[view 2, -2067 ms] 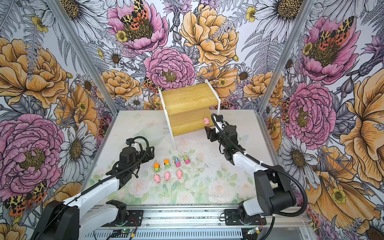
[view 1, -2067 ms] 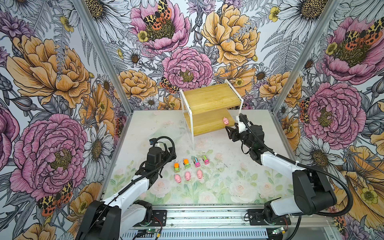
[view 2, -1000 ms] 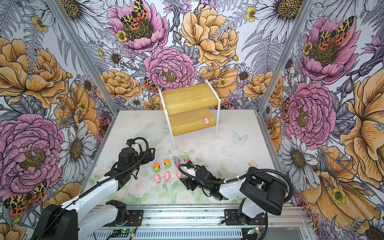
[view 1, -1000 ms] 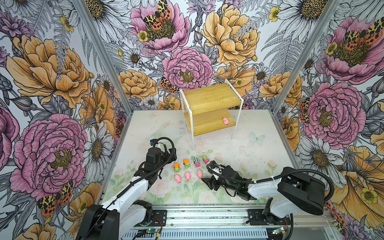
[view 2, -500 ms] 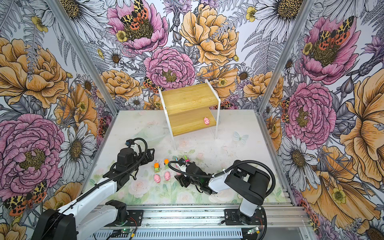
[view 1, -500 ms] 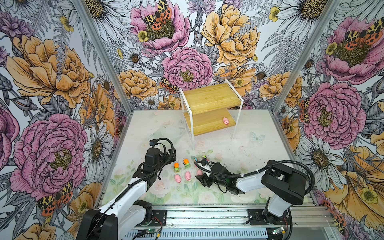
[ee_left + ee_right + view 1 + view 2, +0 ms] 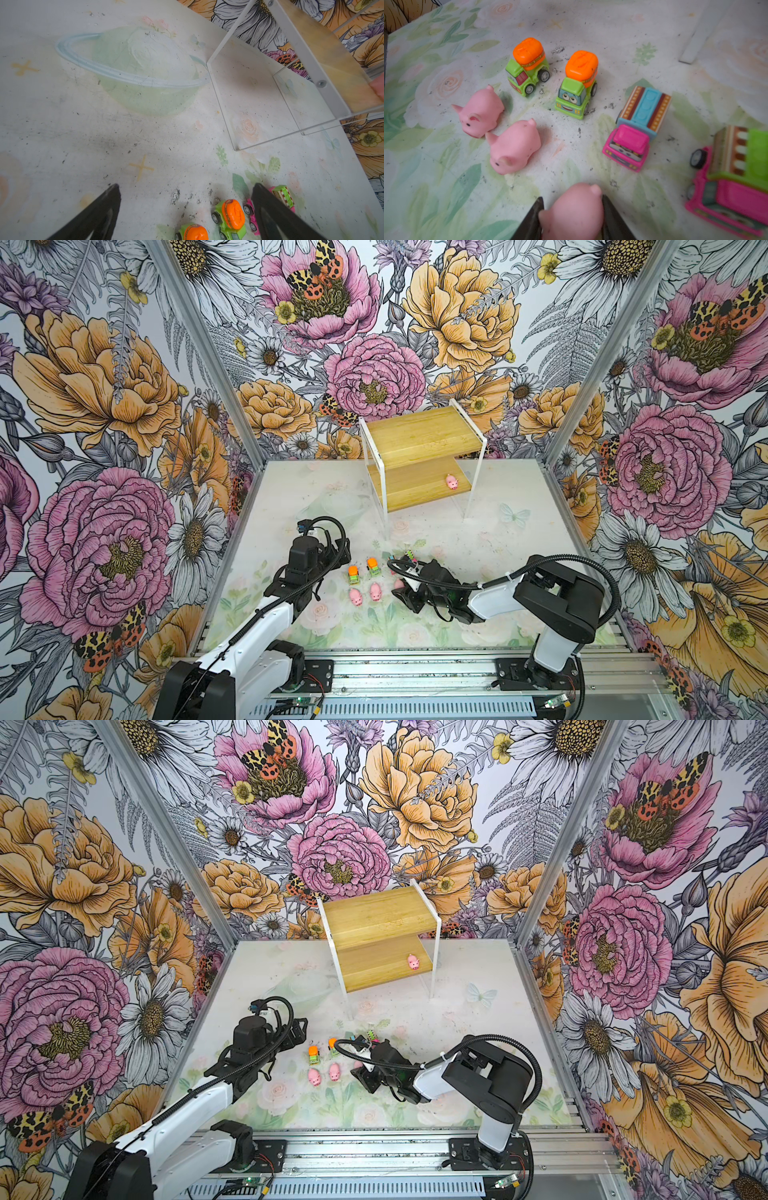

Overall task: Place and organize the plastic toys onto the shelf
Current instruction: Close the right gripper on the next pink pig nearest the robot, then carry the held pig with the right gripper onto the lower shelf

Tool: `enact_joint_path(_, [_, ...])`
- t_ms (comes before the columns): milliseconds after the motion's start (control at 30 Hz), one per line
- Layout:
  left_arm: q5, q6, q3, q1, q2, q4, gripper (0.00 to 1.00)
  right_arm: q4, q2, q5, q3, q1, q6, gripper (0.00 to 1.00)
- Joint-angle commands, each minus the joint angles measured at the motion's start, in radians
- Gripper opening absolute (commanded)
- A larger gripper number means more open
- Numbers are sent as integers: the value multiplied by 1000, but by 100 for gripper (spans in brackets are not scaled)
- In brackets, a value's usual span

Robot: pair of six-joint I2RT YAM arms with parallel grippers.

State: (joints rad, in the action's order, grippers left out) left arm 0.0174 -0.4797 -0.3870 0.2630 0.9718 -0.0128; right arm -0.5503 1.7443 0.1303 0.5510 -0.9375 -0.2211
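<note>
No legible text, labels, numbers, signs anywhere

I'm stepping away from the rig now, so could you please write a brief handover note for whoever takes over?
Left tool: open, empty, over the table beside the trucks.
Right tool: shut on the held pig, low by the table.
Done: shelf pig stands on the lower board of the shelf.
Left: held pig, two loose pigs and four trucks, all on the table before the shelf.
</note>
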Motion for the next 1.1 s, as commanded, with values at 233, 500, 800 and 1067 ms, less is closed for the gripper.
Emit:
enact_joint_path(233, [1,10,-4,-13,-15,-15,99,-2,4,187,-18,45,59,28])
enact_joint_path(500, [-1,7,-9,-11,-11,-16,99,15,-104,232,-46,74,52,26])
enact_joint_path(800, [-7,8,-14,-11,5,-6,99,148,-422,241,-15,275,95,28])
enact_joint_path(1067, [-16,2,-13,-11,24,18,99,249,-411,285,171,509,175,29])
